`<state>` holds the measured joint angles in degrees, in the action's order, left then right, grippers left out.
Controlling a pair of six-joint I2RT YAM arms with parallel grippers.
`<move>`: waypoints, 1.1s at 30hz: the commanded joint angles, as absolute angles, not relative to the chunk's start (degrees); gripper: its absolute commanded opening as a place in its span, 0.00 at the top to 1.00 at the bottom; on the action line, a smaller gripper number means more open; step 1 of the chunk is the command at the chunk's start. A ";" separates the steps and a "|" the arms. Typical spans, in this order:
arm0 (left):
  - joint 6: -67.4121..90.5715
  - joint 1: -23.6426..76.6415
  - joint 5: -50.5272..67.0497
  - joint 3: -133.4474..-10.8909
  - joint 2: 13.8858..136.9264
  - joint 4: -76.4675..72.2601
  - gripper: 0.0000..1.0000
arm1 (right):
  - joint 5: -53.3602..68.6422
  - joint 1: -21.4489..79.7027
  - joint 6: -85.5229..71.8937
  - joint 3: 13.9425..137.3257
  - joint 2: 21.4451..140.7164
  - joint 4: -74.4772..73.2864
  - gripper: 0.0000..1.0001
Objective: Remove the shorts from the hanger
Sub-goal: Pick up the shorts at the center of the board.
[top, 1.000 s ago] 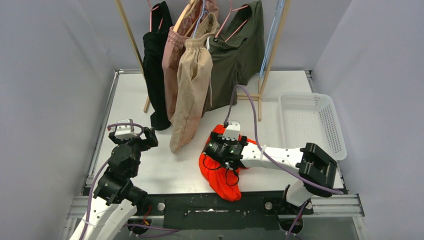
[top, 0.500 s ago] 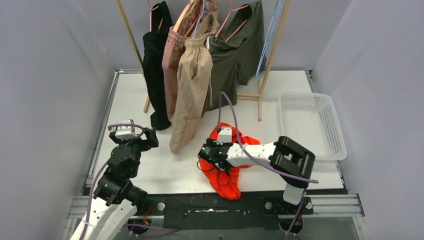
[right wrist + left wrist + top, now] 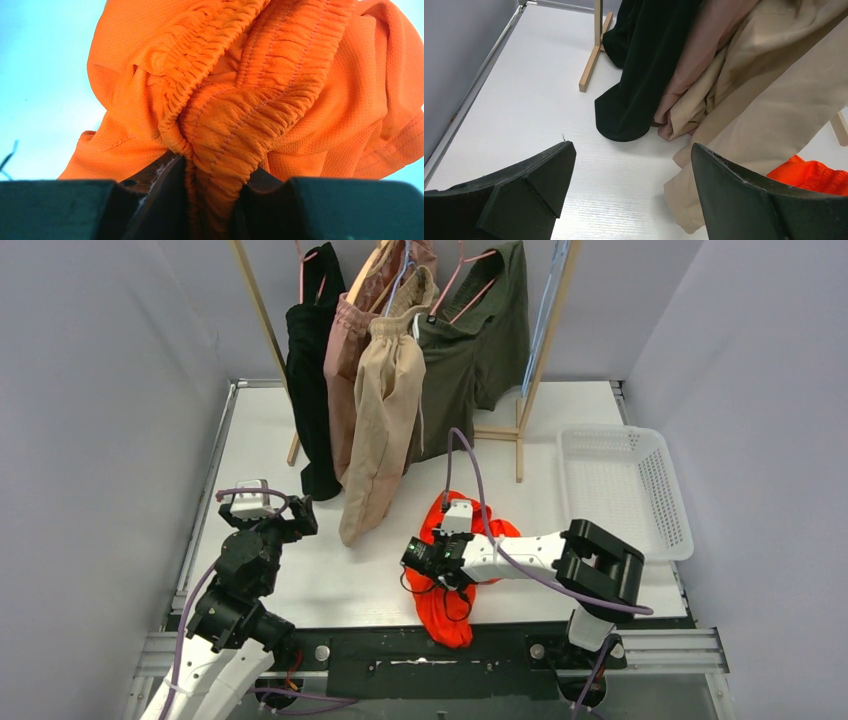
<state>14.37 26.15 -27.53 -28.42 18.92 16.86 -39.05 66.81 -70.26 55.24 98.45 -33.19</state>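
White tabletop [image 3: 330,585] fills the walled cell, and low over its near edge the right gripper [image 3: 212,200] is pinched on the gathered waistband of the orange shorts [image 3: 280,100], where the elastic gives bulk to grip. That pair lies crumpled on the table, off any hanger. Further out, the left gripper [image 3: 633,150] hangs spread wide, facing the beige shorts [image 3: 385,410], pink shorts [image 3: 345,350] and olive shorts [image 3: 480,340] on the wooden rack [image 3: 535,410]; their hanger clips are hard to make out. At the right, a white basket [image 3: 625,490] probably awaits removed pairs.

White-and-black arms [image 3: 520,552], purple cables [image 3: 481,495].
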 commanded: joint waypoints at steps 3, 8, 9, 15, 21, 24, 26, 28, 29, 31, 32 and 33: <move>14.06 26.26 -26.12 -28.83 18.87 13.48 0.13 | -43.58 68.72 -73.88 53.88 88.67 -37.63 1.00; 14.47 26.27 -26.37 -28.83 19.15 13.60 0.13 | -46.75 68.82 -73.67 52.12 78.50 -37.73 1.00; 14.56 26.23 -26.39 -28.83 19.27 13.62 0.13 | -47.14 68.81 -73.39 51.71 76.32 -37.76 1.00; 14.56 26.19 -26.50 -28.83 19.47 13.62 0.13 | -49.46 68.80 -70.45 49.84 62.65 -37.83 1.00; 14.51 26.19 -26.29 -28.74 19.69 13.43 0.13 | -53.87 68.70 -66.50 50.91 52.60 -41.42 1.00; 14.50 26.19 -26.32 -28.74 19.78 13.43 0.13 | -57.38 67.96 -65.49 54.25 52.52 -46.14 1.00; 14.46 26.19 -26.29 -28.74 19.78 13.42 0.13 | -60.04 66.65 -68.57 57.70 53.96 -53.04 1.00; 14.42 26.19 -26.37 -28.74 19.82 13.45 0.13 | -61.20 64.55 -68.66 60.91 55.26 -57.49 1.00; 14.43 26.19 -26.37 -28.73 19.86 13.45 0.13 | -61.98 63.53 -68.46 62.22 55.74 -58.69 1.00; 14.40 26.19 -26.37 -28.65 19.95 13.38 0.13 | -63.87 62.70 -67.63 63.96 56.51 -59.91 1.00; 14.41 26.17 -26.37 -28.65 19.99 13.36 0.13 | -64.76 62.32 -66.83 64.88 56.78 -60.36 1.00; 14.41 26.18 -26.29 -28.65 20.04 13.36 0.13 | -65.86 61.83 -66.20 65.98 57.16 -60.86 1.00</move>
